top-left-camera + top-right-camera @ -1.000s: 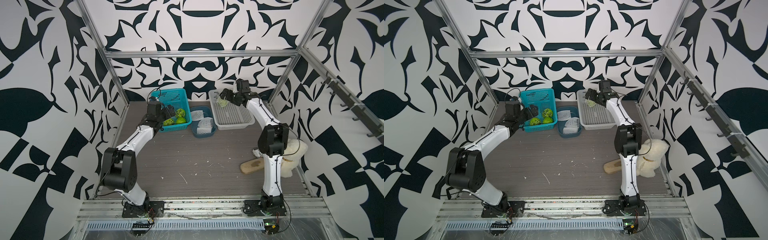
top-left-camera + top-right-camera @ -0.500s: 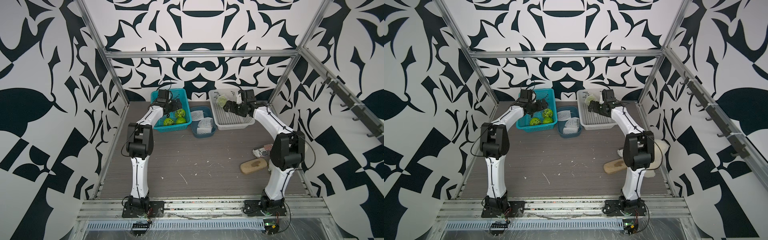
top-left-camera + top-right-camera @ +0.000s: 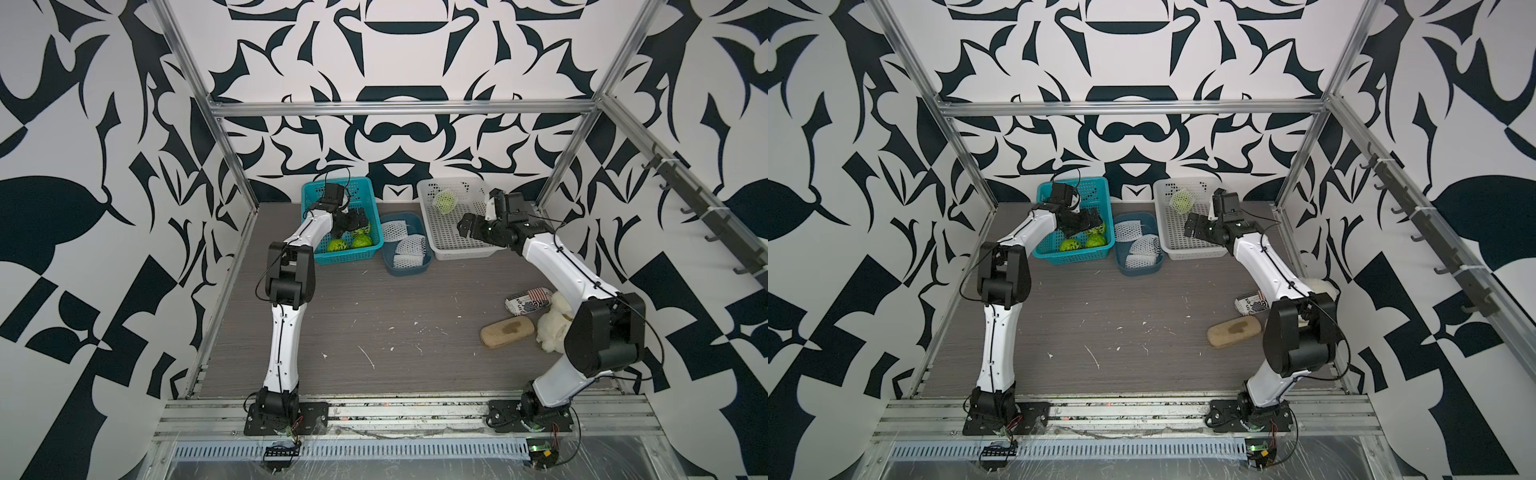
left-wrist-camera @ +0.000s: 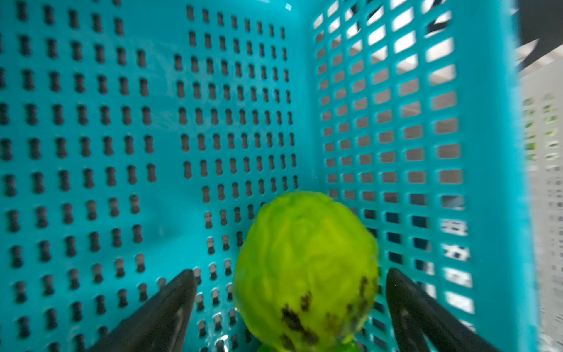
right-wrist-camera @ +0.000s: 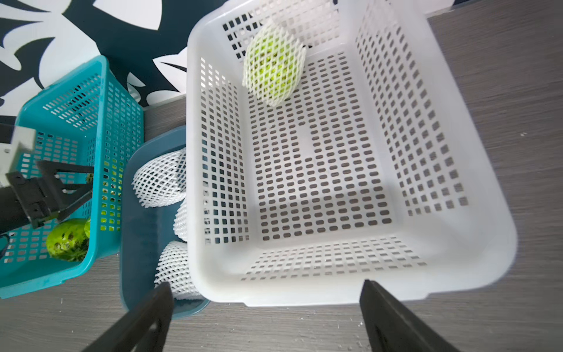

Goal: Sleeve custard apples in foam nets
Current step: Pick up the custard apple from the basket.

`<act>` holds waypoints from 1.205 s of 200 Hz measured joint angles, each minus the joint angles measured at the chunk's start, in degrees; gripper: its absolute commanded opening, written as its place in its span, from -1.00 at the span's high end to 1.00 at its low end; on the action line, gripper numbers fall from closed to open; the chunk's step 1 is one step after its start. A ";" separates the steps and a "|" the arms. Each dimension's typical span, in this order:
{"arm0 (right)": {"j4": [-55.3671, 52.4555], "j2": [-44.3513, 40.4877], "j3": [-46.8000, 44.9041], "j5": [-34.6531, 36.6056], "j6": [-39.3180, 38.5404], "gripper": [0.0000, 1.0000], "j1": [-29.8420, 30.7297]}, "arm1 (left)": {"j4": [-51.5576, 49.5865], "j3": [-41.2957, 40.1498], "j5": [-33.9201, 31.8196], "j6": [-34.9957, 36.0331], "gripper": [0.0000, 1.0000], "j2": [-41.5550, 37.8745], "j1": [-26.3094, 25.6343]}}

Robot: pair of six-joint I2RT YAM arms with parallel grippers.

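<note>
The left gripper reaches down into the teal perforated plastic basket. Its fingers are spread wide on either side of a bright green, bumpy custard apple, with a gap at each side, so nothing is pinched yet. I judge it is lining up to lift this fruit out. The apple sits close to the basket's side wall. The finger there has little room between fruit and plastic, so a careless close could scrape the wall. Two more bare custard apples lie at the basket's near end in a top view.

The right gripper hangs over the near rim of the white perforated plastic basket, its fingers spread and empty. One sleeved custard apple, wrapped in white foam net, rests by that basket's far wall, leaving the basket floor open for the rest. Between the two baskets, the dark blue plastic tray holds the loose white foam mesh nets within either arm's reach. The grey wood-grain table in front is mostly open.
</note>
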 measured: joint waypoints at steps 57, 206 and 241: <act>0.44 -1.40 -0.76 1.14 0.20 -0.98 0.00 | -3.48 5.31 -1.90 1.22 -0.78 3.96 -0.09; 0.46 -2.51 -3.39 1.86 1.38 -0.98 0.00 | 2.71 -11.47 -1.55 0.11 -0.32 -15.32 -0.20; 0.81 -3.30 -5.79 1.62 1.99 -0.98 0.00 | 6.84 -21.97 1.66 -1.66 -0.34 -27.39 -1.42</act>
